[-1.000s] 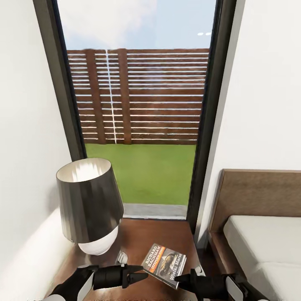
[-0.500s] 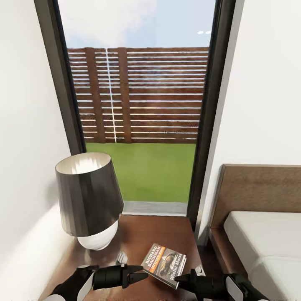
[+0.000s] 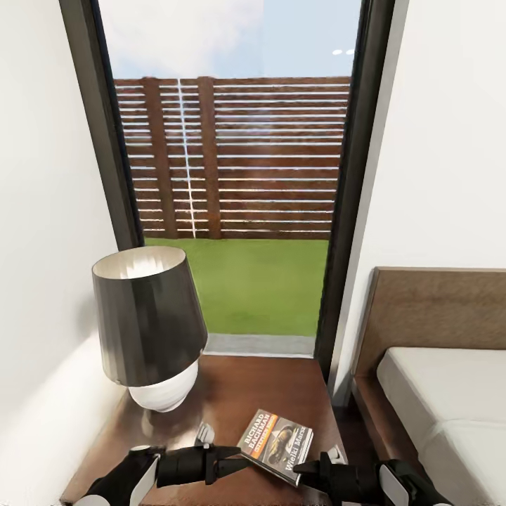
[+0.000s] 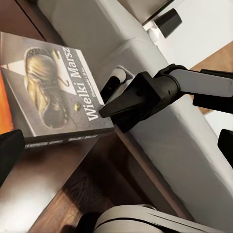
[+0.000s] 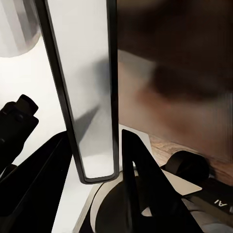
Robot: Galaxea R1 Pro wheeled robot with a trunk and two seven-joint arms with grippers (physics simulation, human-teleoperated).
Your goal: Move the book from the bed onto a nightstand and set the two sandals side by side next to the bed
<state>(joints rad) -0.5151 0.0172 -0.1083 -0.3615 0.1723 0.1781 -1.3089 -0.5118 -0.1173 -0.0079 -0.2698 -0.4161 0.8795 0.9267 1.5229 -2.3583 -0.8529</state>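
The book (image 3: 276, 444), dark-covered with an orange band, hangs low over the nightstand (image 3: 267, 383) near its front right corner. My right gripper (image 3: 302, 467) is shut on the book's near edge. In the right wrist view the book (image 5: 94, 97) stands edge-on between the two fingers (image 5: 141, 184). The left wrist view shows the cover (image 4: 53, 92) with the right gripper's fingers (image 4: 131, 99) at its corner. My left gripper (image 3: 242, 457) is open, just left of the book and holding nothing. The bed (image 3: 436, 393) lies to the right. The two sandals are out of view.
A lamp (image 3: 147, 316) with a dark tapered shade stands on the nightstand's left half. Behind it is a tall window (image 3: 239, 176) onto grass and a slatted fence. White walls close in on both sides. The bed's brown headboard (image 3: 436, 309) rises at right.
The camera has shifted: lamp, nightstand and headboard now sit higher in the picture. The book and both grippers keep their places relative to each other.
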